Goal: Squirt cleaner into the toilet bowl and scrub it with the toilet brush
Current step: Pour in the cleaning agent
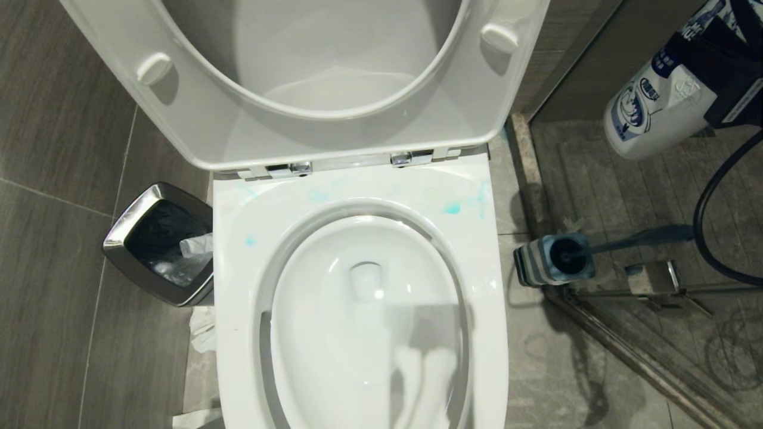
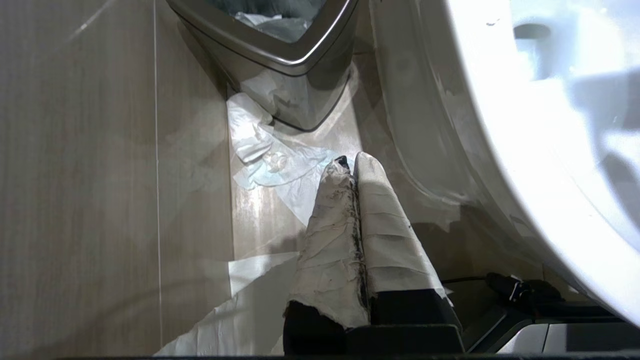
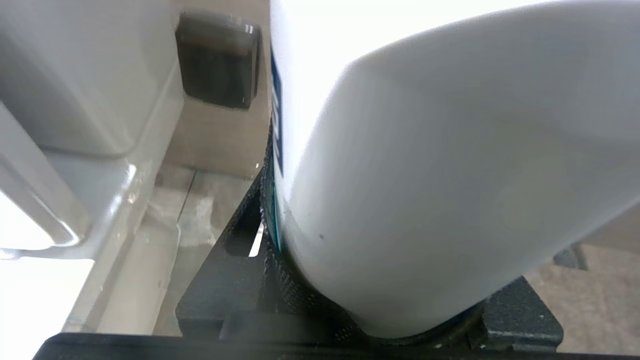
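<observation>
- Grey wood-grain floor tiles (image 1: 53,149) surround the toilet bowl (image 1: 477,333), whose white seat and lid (image 1: 197,119) stand raised against the back
- Teal-blue smears of liquid (image 1: 451,208) mark the rear of the ceramic rim, just below the hinges, with a smaller spot on the rim's left side
- Water sits in the oval basin, and the basin wall reflects a blurred pale shape
- A steel-rimmed square waste bin (image 1: 132,221) stands just beside the bowl on the left, lined with a dark bag and holding crumpled paper; more tissue (image 2: 270,150) lies on the floor at its foot
- The right end effector (image 1: 724,77) is up at the right, well off to the side of the bowl, clamped on the cleaner (image 1: 656,101), a white bottle with a blue printed label, tilted with its base toward the bowl; in the right wrist view the bottle (image 3: 425,175) fills the space between the black fingers, and its cap cannot be seen
- The toilet brush (image 1: 632,239) rests in its square grey-blue holder (image 1: 539,262) on the floor right of the bowl, its teal handle leaning away to the right, beside a glass shower partition's metal rail (image 1: 656,363)
- The left end effector (image 2: 350,162) hangs low beside the bowl's outer wall, near the bin, its two tape-wrapped fingers (image 2: 330,235) pressed together and holding nothing
</observation>
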`<state>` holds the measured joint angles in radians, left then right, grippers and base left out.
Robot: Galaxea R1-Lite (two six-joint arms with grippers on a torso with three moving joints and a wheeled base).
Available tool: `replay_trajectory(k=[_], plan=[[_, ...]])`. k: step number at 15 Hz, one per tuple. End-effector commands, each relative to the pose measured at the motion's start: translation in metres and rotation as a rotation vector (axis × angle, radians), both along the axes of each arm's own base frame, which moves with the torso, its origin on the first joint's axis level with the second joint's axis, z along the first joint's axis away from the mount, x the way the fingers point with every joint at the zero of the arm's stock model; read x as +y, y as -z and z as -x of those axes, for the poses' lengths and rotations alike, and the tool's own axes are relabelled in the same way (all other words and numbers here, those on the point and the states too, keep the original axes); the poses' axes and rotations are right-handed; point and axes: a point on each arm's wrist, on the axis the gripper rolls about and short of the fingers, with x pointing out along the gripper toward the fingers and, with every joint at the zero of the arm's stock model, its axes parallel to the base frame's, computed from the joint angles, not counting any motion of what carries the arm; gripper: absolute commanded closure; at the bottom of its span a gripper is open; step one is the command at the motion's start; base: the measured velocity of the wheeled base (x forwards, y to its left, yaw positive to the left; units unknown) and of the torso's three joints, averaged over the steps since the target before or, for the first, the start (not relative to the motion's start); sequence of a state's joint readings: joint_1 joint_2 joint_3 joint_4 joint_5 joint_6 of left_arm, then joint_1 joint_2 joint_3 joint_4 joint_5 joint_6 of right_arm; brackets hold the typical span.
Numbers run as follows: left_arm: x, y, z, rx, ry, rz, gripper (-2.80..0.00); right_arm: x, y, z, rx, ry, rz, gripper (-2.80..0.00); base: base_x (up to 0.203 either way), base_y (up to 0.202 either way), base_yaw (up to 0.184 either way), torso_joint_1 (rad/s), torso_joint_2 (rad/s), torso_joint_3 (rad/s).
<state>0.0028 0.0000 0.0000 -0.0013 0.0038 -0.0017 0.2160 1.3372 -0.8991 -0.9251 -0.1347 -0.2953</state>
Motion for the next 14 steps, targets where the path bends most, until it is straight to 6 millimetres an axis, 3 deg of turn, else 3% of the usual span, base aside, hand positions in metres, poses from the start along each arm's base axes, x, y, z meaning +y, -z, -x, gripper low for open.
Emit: replay_trajectory(k=[1,14], plan=[[0.0000,0.0000,0.0000,0.000,0.000,0.000,0.00,-0.0001,-0.0001,0.0005,-0.003,0.003,0.002,0.00,0.000,0.000,0.000,-0.001,0.00,0.200],[0.0000,0.0000,0.0000,0.000,0.000,-0.002,0.00,0.0003,0.0036,-0.0037,0.017,0.024,-0.004,0.00,0.000,0.000,0.000,0.003,0.00,0.204]])
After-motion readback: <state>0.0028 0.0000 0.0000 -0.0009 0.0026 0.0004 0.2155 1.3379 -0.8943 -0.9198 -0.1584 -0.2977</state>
